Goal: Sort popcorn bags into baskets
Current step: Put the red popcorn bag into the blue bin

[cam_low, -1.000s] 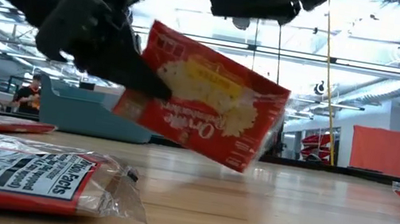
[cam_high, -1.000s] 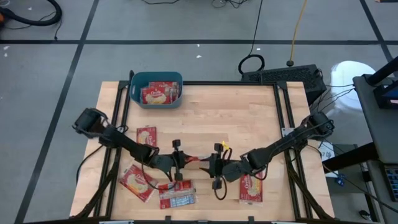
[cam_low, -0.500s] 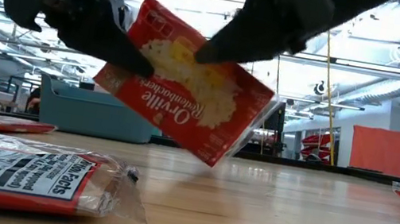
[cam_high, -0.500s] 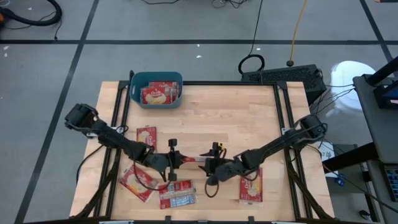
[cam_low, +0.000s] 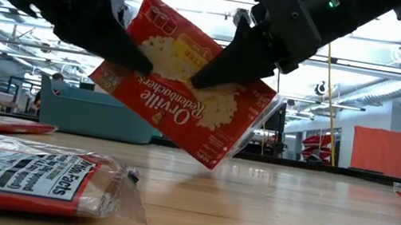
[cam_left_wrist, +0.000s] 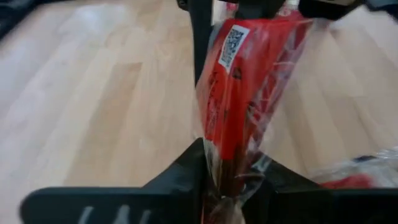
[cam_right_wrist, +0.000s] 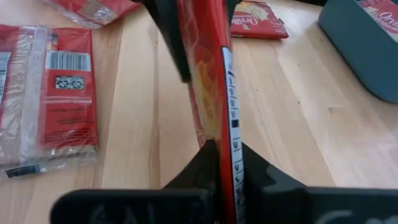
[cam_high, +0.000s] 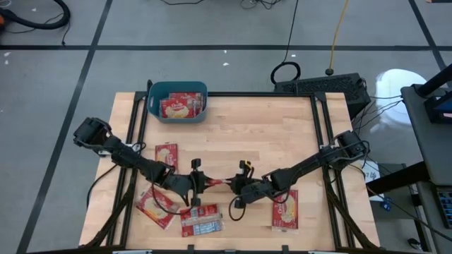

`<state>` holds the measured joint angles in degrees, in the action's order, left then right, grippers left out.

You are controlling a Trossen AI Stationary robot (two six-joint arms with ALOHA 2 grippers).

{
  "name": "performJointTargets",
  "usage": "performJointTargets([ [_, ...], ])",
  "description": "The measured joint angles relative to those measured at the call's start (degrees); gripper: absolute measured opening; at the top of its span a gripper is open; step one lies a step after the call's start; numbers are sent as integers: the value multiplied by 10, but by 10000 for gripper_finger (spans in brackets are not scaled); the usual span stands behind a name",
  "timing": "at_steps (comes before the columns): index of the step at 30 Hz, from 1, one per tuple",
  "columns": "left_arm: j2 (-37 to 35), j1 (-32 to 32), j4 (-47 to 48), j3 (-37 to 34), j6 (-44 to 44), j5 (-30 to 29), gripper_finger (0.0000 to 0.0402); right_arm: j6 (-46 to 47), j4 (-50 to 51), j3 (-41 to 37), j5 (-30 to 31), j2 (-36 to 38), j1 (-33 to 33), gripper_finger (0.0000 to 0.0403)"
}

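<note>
While your left hand (cam_low: pixel 140 62) and right hand (cam_low: pixel 202 76) both pinch one popcorn bag (cam_low: pixel 186 98) above the tabletop (cam_low: pixel 265 212), four bags lie below.

My left end effector (cam_high: pixel 205 183) and my right end effector (cam_high: pixel 230 185) meet over the worktop (cam_high: pixel 261 134), each pinching one popcorn bag (cam_low: pixel 190 78) held above it between them. Three bags lie on the worktop to my left and one to my right. The basket (cam_high: pixel 178 101), with bags in it, sits at the far left corner.
</note>
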<state>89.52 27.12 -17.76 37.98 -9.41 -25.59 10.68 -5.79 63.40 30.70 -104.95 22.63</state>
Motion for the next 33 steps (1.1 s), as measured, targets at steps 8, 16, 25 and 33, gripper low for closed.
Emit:
performJointTargets([
  [8,-15,38,-27,0,-4,-102,212,0,1,0,0,0,-1,33],
  [16,-144,79,45,1,-39,-121,296,-13,-3,-6,-8,19,11,15],
  [25,-220,176,104,1,-42,-215,252,-71,-345,-145,-10,57,20,22],
  [33,-221,221,102,1,-9,-318,214,-99,-619,-253,-40,56,16,21],
])
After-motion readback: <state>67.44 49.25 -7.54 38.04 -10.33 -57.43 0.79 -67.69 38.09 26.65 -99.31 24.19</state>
